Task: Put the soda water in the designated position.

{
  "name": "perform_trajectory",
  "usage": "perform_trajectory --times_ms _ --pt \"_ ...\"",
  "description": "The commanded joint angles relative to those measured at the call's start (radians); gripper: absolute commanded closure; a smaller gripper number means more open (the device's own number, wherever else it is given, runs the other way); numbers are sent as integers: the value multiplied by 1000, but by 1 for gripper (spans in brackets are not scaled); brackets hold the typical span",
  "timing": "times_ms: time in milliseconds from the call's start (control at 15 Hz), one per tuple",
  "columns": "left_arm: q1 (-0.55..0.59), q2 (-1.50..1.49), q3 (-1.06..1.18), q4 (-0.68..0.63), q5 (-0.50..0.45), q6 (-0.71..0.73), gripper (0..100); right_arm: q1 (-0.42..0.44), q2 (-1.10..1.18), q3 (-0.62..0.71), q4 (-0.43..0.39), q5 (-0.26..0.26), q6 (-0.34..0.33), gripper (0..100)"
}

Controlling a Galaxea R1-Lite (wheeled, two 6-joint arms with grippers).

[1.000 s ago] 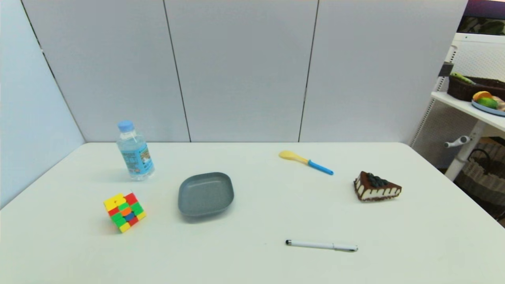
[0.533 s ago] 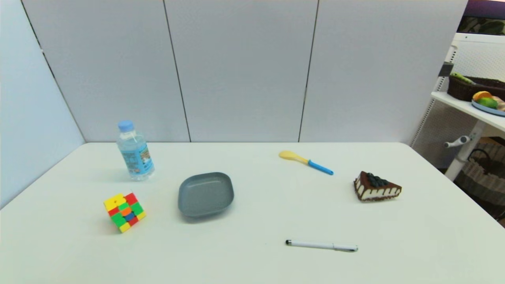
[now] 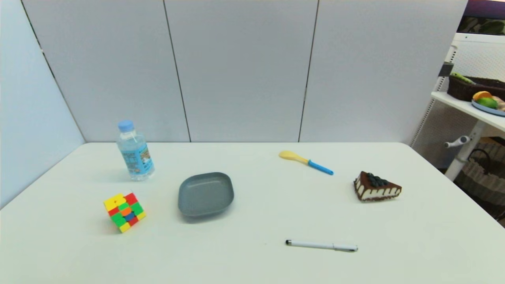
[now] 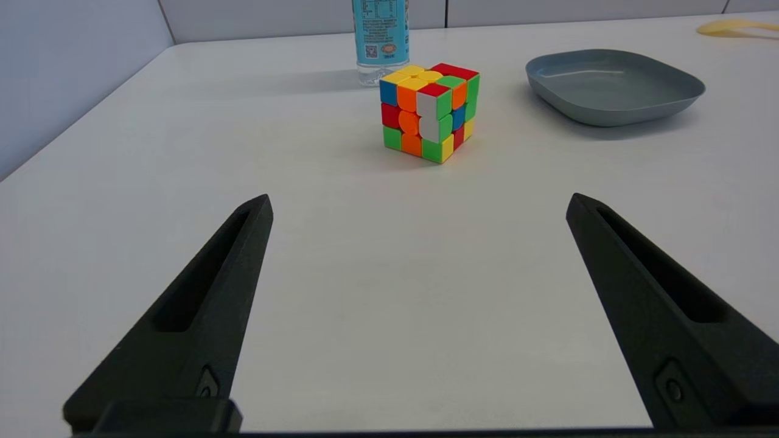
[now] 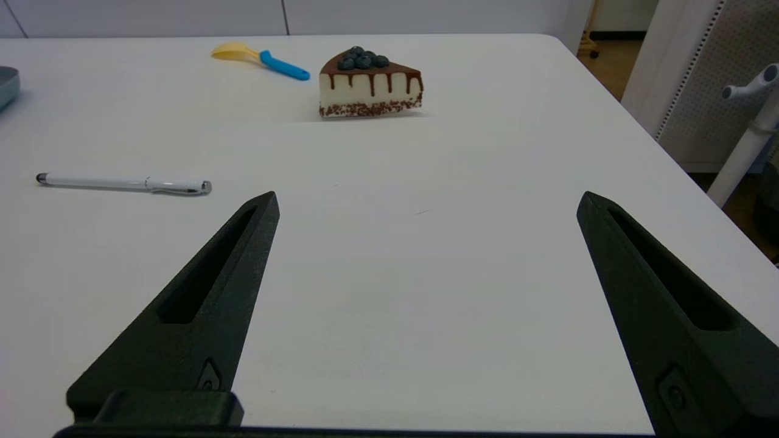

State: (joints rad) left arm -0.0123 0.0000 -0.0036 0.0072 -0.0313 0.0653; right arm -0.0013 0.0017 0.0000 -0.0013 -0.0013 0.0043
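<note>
**Start position: both grippers released, bottle not yet approached**

The table [image 3: 252,264] carries every item loose and apart, each open to a reach from above or the side. With the plate [image 3: 205,194] as clock centre in the head view, the soda water [image 3: 135,152] stands upright at 10 o'clock near the far left corner, and the cube [image 3: 124,212] lies at 8 o'clock. The cake slice [image 3: 376,186], pen [image 3: 321,245] and spoon [image 3: 305,161] occupy the right half.

The left gripper [image 4: 420,204] is low over the near left table, fingers spread wide, holding nothing. The bottle is straight ahead at 12 o'clock, well apart, with the cube between. This arm is judged the likely one to reach.

The right gripper [image 5: 426,204] is likewise spread and empty at the near right, facing the cake slice.
</note>
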Motion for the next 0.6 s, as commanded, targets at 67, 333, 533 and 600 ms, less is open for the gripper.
perform_trajectory --times_ms 67,333,533,600 --pt "0 9 2 -9 4 4 0 0 1 0 0 0 0 0" --pt "0 256 -185 -29 4 -5 0 0 1 0 0 0 0 0" --pt "0 546 -481 -29 2 2 0 1 1 0 0 0 0 0" --pt "0 637 -565 -29 1 7 0 1 1 0 0 0 0 0"
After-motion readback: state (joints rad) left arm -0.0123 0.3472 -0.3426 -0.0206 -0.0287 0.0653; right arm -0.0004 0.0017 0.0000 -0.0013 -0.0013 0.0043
